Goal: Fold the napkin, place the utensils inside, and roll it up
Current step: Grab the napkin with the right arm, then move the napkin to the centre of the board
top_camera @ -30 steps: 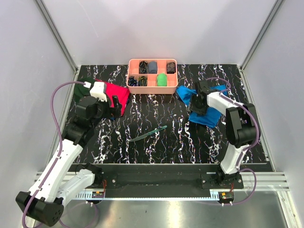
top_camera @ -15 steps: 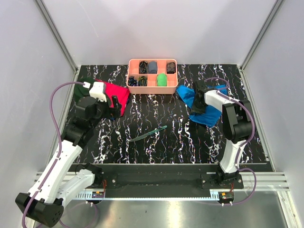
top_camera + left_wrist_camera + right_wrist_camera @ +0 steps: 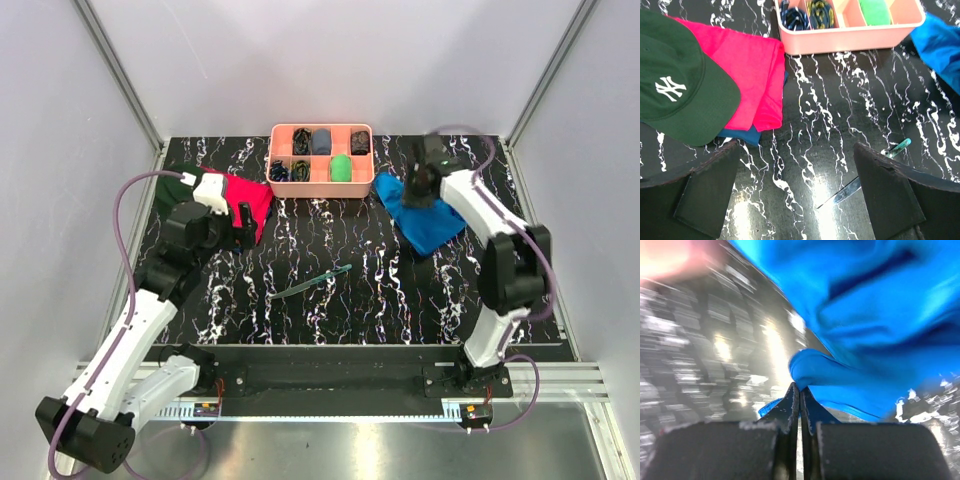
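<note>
Right jaws pinched shut on a fold of the napkin [image 3: 428, 225], which lies bunched on the tabletop [image 3: 390, 300] just right of the pink tray [image 3: 310, 190]. Utensils [image 3: 310, 283] mid-tabletop, long axis near-left to far-right, nearer the left jaws, which gape empty. Tray compartments hold dark bundles [image 3: 301, 142], one green lump [image 3: 341, 167]

Pink tray [image 3: 322, 191] blocks the desk's [image 3: 400, 300] far edge, cap [image 3: 675, 95] and red cloth [image 3: 250, 195] (overlapping) its far-left corner. Utensils [image 3: 310, 283] lie mid-desk; the near edge is open.
</note>
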